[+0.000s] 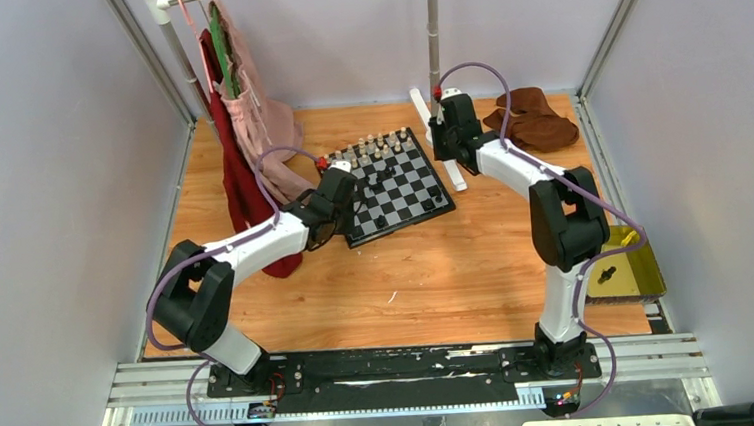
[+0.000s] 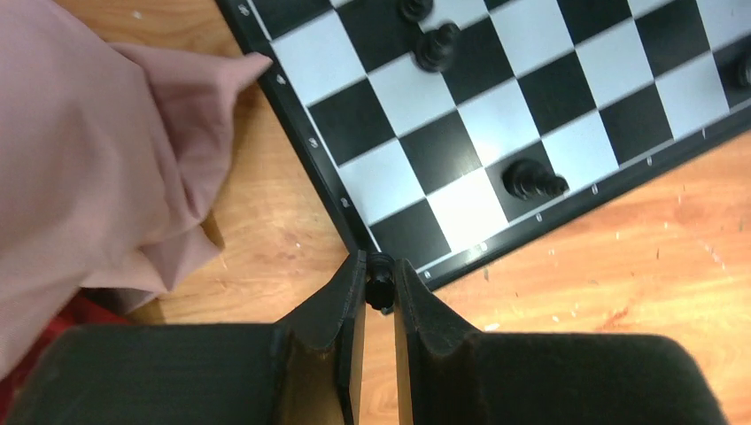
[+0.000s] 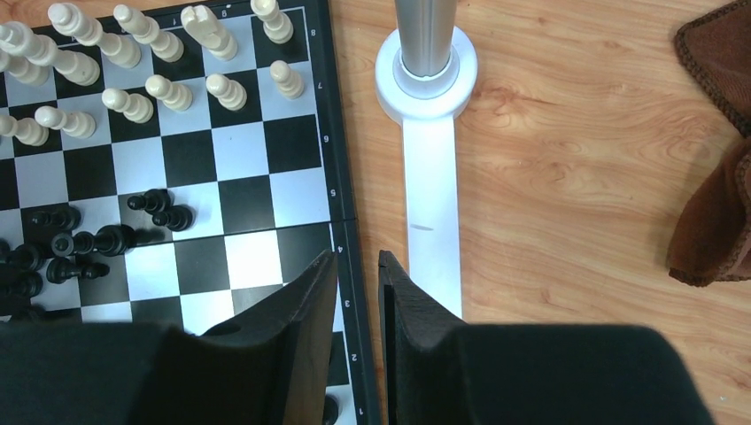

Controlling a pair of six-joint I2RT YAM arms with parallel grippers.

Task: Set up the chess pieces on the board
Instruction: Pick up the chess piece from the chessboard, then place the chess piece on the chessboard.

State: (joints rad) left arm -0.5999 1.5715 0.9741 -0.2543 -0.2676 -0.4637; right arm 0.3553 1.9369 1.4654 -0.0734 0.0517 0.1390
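Observation:
The board [image 1: 414, 192] lies on the wooden table, a little askew. Cream pieces [image 3: 142, 62] stand in two rows at its far side. Black pieces [image 3: 89, 243] cluster mid-board, some toppled, and one black piece [image 2: 531, 181] stands upright near the near edge. My left gripper [image 2: 380, 282] hovers at the board's [image 2: 531, 97] near-left corner, shut on a small black piece [image 2: 380, 288] pinched at the fingertips. My right gripper [image 3: 357, 261] hangs over the board's [image 3: 248, 150] right border by ranks 3 and 4. Its fingers are slightly apart with nothing between them.
A pink garment [image 2: 106, 150] and a red one [image 1: 241, 192] hang just left of the board. A rack pole on a white foot [image 3: 427, 62] stands just right of it. A brown cloth [image 1: 532, 117] lies far right. A yellow tray [image 1: 643, 277] holds one black piece.

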